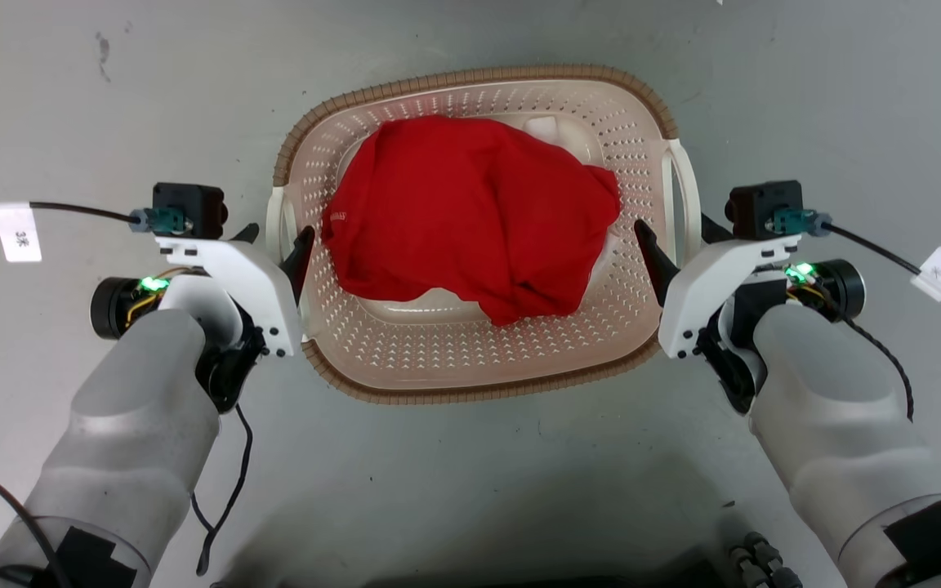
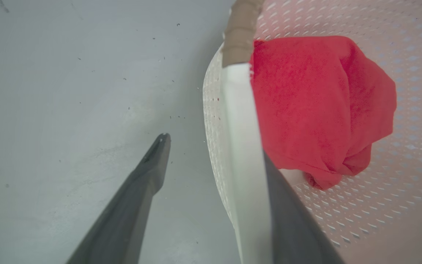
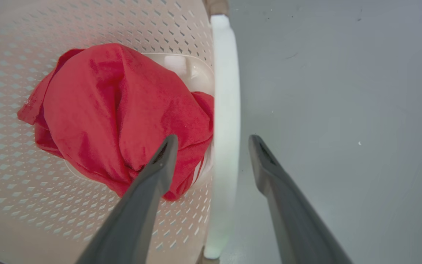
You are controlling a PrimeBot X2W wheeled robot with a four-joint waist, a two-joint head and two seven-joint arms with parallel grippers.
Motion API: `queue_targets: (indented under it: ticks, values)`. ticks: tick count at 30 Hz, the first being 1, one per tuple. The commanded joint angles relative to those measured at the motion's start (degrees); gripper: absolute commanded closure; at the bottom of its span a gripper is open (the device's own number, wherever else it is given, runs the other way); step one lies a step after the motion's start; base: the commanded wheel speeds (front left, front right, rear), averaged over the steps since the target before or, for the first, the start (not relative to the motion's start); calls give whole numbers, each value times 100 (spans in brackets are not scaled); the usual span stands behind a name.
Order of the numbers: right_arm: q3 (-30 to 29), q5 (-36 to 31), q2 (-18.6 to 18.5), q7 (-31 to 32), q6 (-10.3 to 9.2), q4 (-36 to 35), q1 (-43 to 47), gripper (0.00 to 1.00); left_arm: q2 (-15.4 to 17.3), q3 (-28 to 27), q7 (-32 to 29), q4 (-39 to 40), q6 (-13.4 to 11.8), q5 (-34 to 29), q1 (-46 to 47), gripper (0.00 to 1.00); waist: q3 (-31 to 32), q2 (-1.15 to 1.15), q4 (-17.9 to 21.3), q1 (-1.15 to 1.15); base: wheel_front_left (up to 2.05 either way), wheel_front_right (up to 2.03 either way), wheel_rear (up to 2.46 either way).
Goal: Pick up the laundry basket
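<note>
On floor | perforated laundry basket, crumpled red cloth | left hand, right hand spread astride handles

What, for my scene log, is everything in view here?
laundry basket: one, beige-pink with brown rim, on the floor, centre.
side handles: two, white, at the basket's left and right ends.
garment: one, red, crumpled inside the basket.
cable tags: two, white, far left and far right.
floor: one, grey, all around.
left gripper: one, dark fingers, open astride the handle on its side.
right gripper: one, dark fingers, open astride the handle on its side.
</note>
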State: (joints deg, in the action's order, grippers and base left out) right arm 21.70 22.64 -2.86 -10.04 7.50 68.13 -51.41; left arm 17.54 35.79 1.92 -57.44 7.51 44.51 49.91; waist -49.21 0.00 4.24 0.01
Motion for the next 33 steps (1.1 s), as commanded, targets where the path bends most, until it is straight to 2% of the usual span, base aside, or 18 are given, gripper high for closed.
queue_targets:
  ticks: [1, 8, 9, 10, 11, 12, 21, 33]
  values:
    - [68, 98, -1, 9, -2, 19, -153, 0, 40, 57, -12, -41, -5, 73, 116, 0, -84, 0, 3, -1, 0, 0, 0]
    - [405, 507, 0, 302, -2, 145, -408, 0, 2, 341, -206, -142, -7, 488, 368, 0, -248, 0, -27, -1, 0, 0, 0]
    - [425, 550, -3, 352, -2, 173, -440, 0, 5, 375, -229, -120, -7, 562, 383, 17, -258, 0, -35, -1, 0, 0, 0]
    - [459, 605, -4, 408, -2, 195, -462, 56, 15, 422, -243, -96, -7, 614, 417, 55, -265, 0, -42, -1, 0, 0, 0]
    - [501, 667, -1, 443, -2, 193, -477, 88, 17, 458, -248, -73, -7, 689, 442, 100, -274, 0, -50, -1, 0, 0, 0]
    - [538, 728, 0, 471, -2, 190, -492, 100, 25, 501, -257, -60, -8, 739, 459, 100, -283, 0, -56, -1, 0, 0, 0]
    - [981, 1177, 0, 752, 10, 291, -424, 100, 5, 972, -238, -101, -5, 1263, 481, 100, 2, 0, -62, -1, 0, 0, 0]
    - [1413, 1893, 42, 1810, 33, 263, 85, 100, -259, 1450, -863, -273, 11, 1938, 93, 100, 1464, 0, -132, -1, 0, 0, 0]
